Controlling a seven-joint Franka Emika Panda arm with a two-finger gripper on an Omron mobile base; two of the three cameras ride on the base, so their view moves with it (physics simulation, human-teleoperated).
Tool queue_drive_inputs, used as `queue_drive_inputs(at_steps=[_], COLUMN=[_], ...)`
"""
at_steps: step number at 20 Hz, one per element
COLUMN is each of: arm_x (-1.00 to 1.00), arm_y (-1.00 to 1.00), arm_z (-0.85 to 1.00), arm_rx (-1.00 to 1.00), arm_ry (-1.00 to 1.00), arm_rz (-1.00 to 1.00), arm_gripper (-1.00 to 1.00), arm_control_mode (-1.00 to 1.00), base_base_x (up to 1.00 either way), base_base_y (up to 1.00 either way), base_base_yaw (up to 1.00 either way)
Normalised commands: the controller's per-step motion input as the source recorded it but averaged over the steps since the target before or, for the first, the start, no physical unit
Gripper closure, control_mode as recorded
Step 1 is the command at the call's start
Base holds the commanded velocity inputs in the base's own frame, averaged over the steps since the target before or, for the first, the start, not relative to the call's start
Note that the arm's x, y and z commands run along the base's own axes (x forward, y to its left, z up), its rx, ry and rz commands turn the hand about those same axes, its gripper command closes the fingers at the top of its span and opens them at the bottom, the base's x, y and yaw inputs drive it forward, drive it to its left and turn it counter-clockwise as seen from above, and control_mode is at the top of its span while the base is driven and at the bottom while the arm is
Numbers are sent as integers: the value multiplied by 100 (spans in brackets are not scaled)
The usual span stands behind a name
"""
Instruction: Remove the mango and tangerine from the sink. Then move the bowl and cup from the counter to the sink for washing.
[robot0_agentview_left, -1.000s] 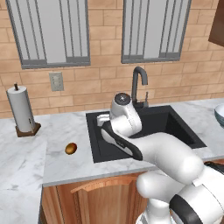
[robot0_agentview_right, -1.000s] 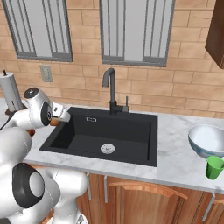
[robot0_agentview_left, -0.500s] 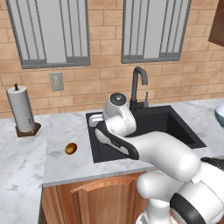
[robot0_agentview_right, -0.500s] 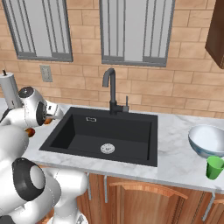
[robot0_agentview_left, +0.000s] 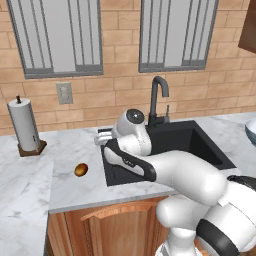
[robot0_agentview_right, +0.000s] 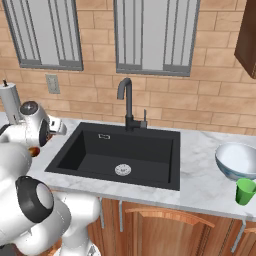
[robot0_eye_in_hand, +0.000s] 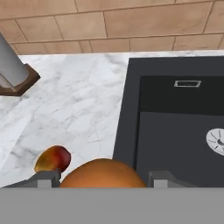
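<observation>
Two fruits are out of the sink: the mango lies on the worktop near its front edge, left of the basin, and the tangerine sits between the jaws, which stand wide on either side of it and pinch it, above the sink's left rim. The fingertips flank the orange fruit. Toward the worktop's right end, the bowl rests with the green cup just in front of it. A paper-towel roll stands at the back left, by the brick wall.
</observation>
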Motion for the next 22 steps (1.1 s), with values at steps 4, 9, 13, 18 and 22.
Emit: queue_drive_inputs(at_steps=[4,9,13,18,22], arm_x=[0,0,9,9,2], arm_y=[36,29,30,23,21], arm_z=[0,0,0,0,-3], arm_rx=[4,3,1,4,4], arm_ry=[-2,0,0,2,2], arm_rz=[2,0,0,0,0], arm_gripper=[100,100,100,100,100], arm_control_mode=[-100,-100,-100,-100,-100], base_base_x=[0,0,0,0,0], base_base_y=[0,0,0,0,0], base_base_yaw=[0,0,0,0,0])
